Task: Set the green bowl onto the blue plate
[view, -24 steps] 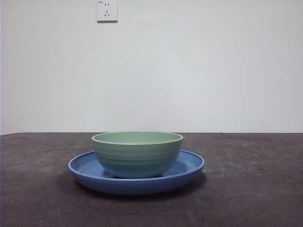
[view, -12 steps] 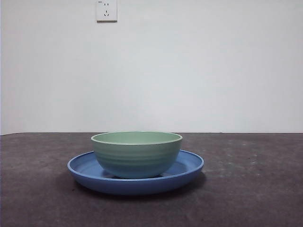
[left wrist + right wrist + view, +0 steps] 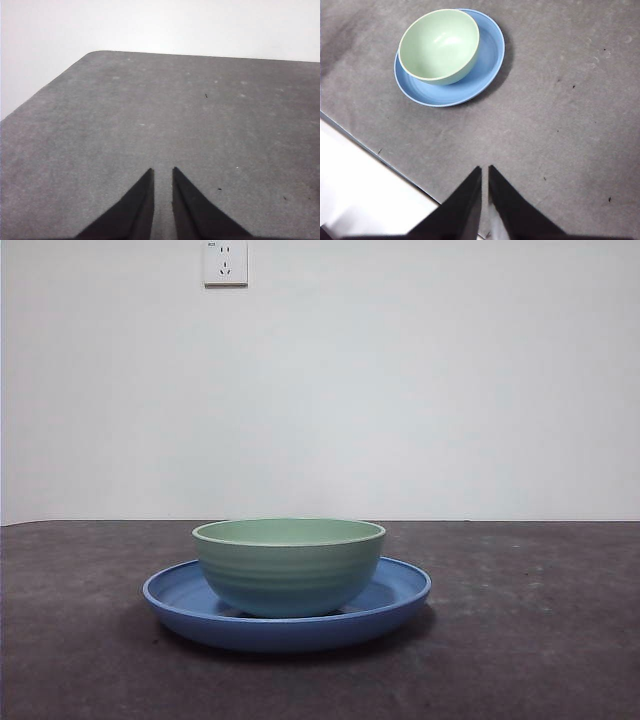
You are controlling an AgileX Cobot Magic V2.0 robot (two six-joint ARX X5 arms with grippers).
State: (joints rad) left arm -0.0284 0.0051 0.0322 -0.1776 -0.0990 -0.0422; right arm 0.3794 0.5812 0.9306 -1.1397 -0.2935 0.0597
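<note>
The green bowl point(image 3: 289, 565) stands upright inside the blue plate point(image 3: 400, 592) on the dark table, at about the plate's middle. In the right wrist view the bowl point(image 3: 439, 45) sits in the plate point(image 3: 487, 65), well away from my right gripper point(image 3: 485, 170), which is shut and empty above the table near its edge. My left gripper point(image 3: 162, 172) is shut and empty over bare table; neither bowl nor plate shows in its view. No gripper shows in the front view.
A dark grey table point(image 3: 540, 640) with a white wall behind and a wall socket point(image 3: 226, 262) high up. The table's edge point(image 3: 370, 150) runs close to my right gripper; a rounded table corner point(image 3: 95, 54) shows in the left wrist view.
</note>
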